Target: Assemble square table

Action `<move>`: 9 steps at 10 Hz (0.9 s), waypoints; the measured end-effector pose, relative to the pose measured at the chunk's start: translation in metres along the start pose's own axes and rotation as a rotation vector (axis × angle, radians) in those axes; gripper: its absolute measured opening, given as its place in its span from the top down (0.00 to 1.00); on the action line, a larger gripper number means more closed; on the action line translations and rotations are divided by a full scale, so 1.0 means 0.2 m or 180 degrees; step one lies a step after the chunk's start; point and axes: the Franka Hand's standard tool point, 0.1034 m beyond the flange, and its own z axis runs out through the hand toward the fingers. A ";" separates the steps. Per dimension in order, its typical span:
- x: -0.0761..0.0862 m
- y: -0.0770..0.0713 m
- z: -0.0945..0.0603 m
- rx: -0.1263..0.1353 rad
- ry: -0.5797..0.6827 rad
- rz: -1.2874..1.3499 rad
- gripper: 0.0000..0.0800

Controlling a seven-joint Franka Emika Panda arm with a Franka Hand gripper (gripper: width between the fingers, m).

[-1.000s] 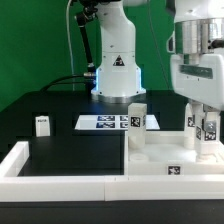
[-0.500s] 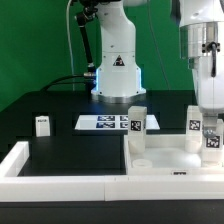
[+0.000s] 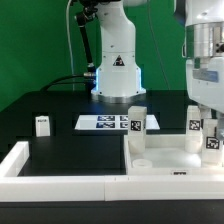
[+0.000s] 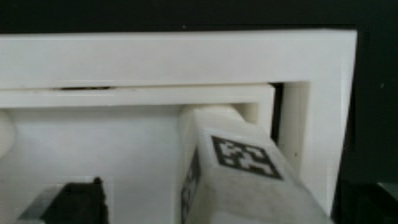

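I find the tagged leg [image 3: 212, 141] standing roughly upright at the right side of the square tabletop [image 3: 160, 166], directly beneath my gripper [image 3: 207, 112], its long axis in line with the fingers, which are open and do not clench it.

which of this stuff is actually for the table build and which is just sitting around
For the build: table top; upright leg; second upright leg; third upright leg; loose leg apart on the black surface.
Just lying about: marker board; white wall bars.
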 end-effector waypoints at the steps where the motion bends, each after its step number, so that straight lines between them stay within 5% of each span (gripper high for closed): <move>1: 0.00 0.00 0.00 -0.0003 0.0002 -0.0129 0.19; 5: 0.02 0.00 0.00 -0.0015 0.0027 -0.1195 0.19; 9: 0.00 -0.03 0.03 -0.0113 0.0181 -0.2929 0.19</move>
